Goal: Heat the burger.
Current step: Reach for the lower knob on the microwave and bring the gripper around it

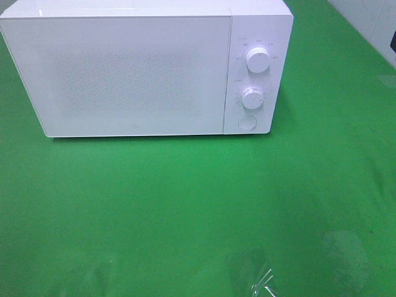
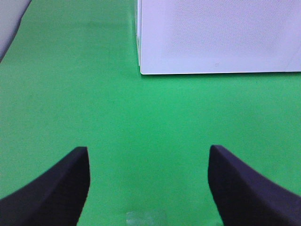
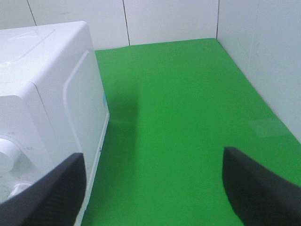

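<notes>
The burger is not in any view. The white microwave (image 1: 136, 68) stands at the back of the green table with its door shut; two dials (image 1: 257, 59) and a round button (image 1: 247, 122) are on its right panel. It also shows in the left wrist view (image 2: 216, 35) and in the right wrist view (image 3: 47, 94). My left gripper (image 2: 148, 181) is open and empty above the green cloth in front of the microwave's left corner. My right gripper (image 3: 153, 188) is open and empty beside the microwave's right side. Neither gripper shows in the exterior high view.
The green cloth (image 1: 185, 198) covers the table. White tiled walls (image 3: 169, 19) close the back and right side. Clear tape patches (image 1: 257, 272) lie on the cloth near the front edge.
</notes>
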`<state>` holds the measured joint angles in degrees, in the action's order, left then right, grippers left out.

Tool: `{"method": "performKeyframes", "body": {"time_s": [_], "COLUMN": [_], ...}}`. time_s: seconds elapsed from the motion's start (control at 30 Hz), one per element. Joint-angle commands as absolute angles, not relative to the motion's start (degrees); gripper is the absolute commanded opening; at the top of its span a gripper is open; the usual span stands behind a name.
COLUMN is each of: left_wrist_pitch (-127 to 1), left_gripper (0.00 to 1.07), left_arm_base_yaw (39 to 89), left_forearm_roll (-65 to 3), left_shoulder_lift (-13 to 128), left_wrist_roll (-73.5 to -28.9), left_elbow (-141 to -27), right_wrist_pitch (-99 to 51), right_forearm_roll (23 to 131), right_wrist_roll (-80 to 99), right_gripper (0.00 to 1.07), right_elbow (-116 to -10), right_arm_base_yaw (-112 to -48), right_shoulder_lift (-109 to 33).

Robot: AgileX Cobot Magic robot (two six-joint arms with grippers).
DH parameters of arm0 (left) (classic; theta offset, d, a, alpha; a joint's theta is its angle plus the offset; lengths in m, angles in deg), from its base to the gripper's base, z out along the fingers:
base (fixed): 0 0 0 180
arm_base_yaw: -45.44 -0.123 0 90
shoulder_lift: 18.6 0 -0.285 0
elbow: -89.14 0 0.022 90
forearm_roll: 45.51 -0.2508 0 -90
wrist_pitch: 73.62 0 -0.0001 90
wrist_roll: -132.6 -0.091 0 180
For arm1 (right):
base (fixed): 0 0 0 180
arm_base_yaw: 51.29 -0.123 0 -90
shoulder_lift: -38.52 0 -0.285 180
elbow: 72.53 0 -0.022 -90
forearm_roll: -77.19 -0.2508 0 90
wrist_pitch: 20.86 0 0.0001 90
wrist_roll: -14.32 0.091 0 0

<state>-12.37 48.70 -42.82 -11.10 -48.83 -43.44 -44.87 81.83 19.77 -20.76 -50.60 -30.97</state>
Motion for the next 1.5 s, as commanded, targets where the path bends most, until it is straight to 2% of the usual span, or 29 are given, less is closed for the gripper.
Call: {"method": "performKeyframes", "body": {"time_s": [0.03, 0.13, 0.2, 0.3, 0.43, 0.53, 0.6, 0.7, 0.77, 0.8, 0.87, 1.2, 1.4, 1.5], "left_wrist_pitch": [-12.25, -12.25, -12.25, -12.25, -12.25, -12.25, -12.25, -12.25, -12.25, -12.25, -12.25, -12.25, -12.25, -12.25], "left_gripper": [0.65, 0.65, 0.65, 0.65, 0.65, 0.65, 0.65, 0.65, 0.65, 0.65, 0.65, 0.65, 0.65, 0.65], "left_arm_base_yaw": [48.59, 48.59, 48.59, 48.59, 48.59, 48.59, 48.59, 48.59, 48.59, 48.59, 48.59, 48.59, 48.59, 48.59], "left_forearm_roll": [-42.36, -42.36, -42.36, -42.36, -42.36, -42.36, -42.36, -42.36, -42.36, -42.36, -42.36, -42.36, -42.36, -42.36], "left_shoulder_lift": [-12.42, -12.42, -12.42, -12.42, -12.42, -12.42, -12.42, -12.42, -12.42, -12.42, -12.42, -12.42, -12.02, -12.02], "left_wrist_roll": [-48.77, -48.77, -48.77, -48.77, -48.77, -48.77, -48.77, -48.77, -48.77, -48.77, -48.77, -48.77, -48.77, -48.77], "left_elbow": [-43.32, -43.32, -43.32, -43.32, -43.32, -43.32, -43.32, -43.32, -43.32, -43.32, -43.32, -43.32, -43.32, -43.32], "right_wrist_pitch": [-52.95, -57.13, -64.29, -65.21, -69.33, -70.08, -73.17, -74.43, -79.13, -79.13, -81.25, -82.97, -89.62, -90.25], "right_forearm_roll": [79.94, 77.82, 71.92, 69.51, 56.28, 53.98, 47.97, 46.36, 40.52, 40.52, 36.97, 34.04, 24.99, 23.33], "right_wrist_roll": [18.96, 17.36, 11.63, 9.22, -4.93, -6.30, -11.57, -12.26, -13.87, -13.87, -14.78, -14.61, -15.41, -16.16], "right_gripper": [0.75, 0.75, 0.75, 0.75, 0.75, 0.75, 0.75, 0.75, 0.75, 0.75, 0.75, 0.75, 0.75, 0.75], "right_elbow": [-18.75, -17.32, -14.34, -13.77, -11.76, -11.76, -11.76, -11.76, -11.76, -11.76, -11.76, -11.93, -13.19, -13.77], "right_arm_base_yaw": [-50.71, -50.71, -51.34, -52.15, -60.40, -61.77, -68.19, -69.91, -76.21, -76.21, -80.22, -87.78, -95.06, -96.72], "right_shoulder_lift": [-32.81, -33.61, -34.70, -34.98, -37.73, -38.25, -40.54, -41.23, -43.75, -43.75, -45.58, -49.31, -52.69, -53.60]}}
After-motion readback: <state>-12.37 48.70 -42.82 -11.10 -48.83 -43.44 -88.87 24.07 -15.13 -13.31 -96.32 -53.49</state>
